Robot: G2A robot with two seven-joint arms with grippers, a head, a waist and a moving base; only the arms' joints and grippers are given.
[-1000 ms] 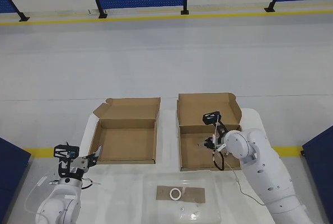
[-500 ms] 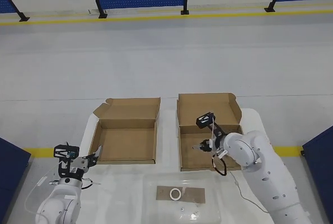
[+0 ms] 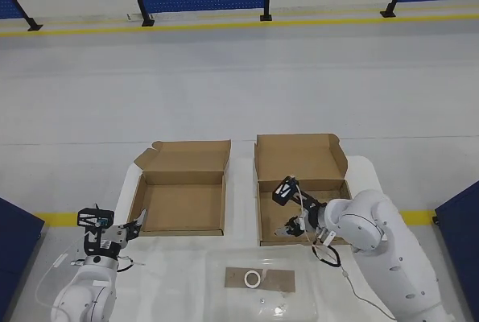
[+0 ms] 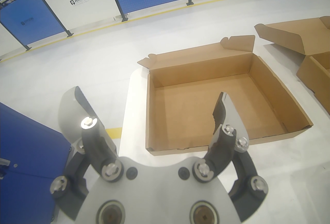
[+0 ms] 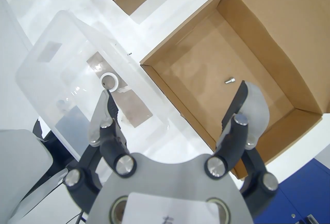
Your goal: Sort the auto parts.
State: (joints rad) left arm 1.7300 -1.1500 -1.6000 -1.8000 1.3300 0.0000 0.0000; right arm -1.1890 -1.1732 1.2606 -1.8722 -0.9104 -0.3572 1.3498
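My right jaws, released and empty, swing back off the right box (image 3: 273, 211), bolt (image 5: 230, 80) left inside, toward the white ring (image 5: 110, 81); left jaws idle, spread.

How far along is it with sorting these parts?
Done: one small bolt lies in the right box. In hand: nothing. The right hand is open over that box's front edge, and the left hand is open beside the left box. Left: a white ring waits in the clear tray.
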